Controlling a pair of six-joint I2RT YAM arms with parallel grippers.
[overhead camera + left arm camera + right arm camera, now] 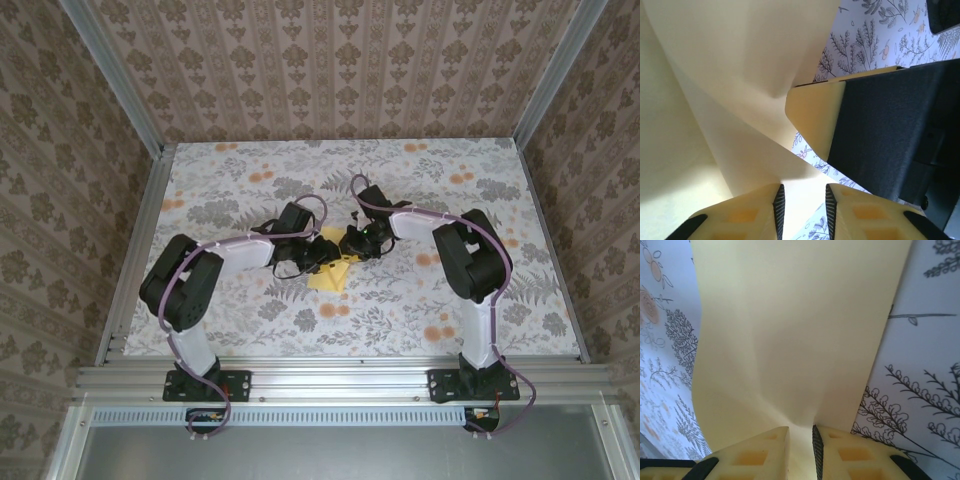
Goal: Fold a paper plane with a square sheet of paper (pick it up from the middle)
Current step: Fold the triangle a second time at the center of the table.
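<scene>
The square sheet of paper (331, 276), pale yellow and bent into folds, lies mid-table between both arms. My left gripper (316, 256) is at its left side. In the left wrist view the paper (715, 75) rises in front, and my left gripper (805, 202) stands open with a paper edge in the gap between its pads. My right gripper (352, 244) comes in from the right. In the right wrist view it (800, 442) is shut on the sheet (790, 330), which puckers at the pads. One right finger (812, 117) shows close by in the left wrist view. Whether the folds form the paper plane I cannot tell.
A flower-print cloth (420, 310) covers the table. Aluminium rails (330, 380) run along the near edge and the sides, with patterned walls behind. Both arm elbows (180, 285) (470, 255) stand out to the sides.
</scene>
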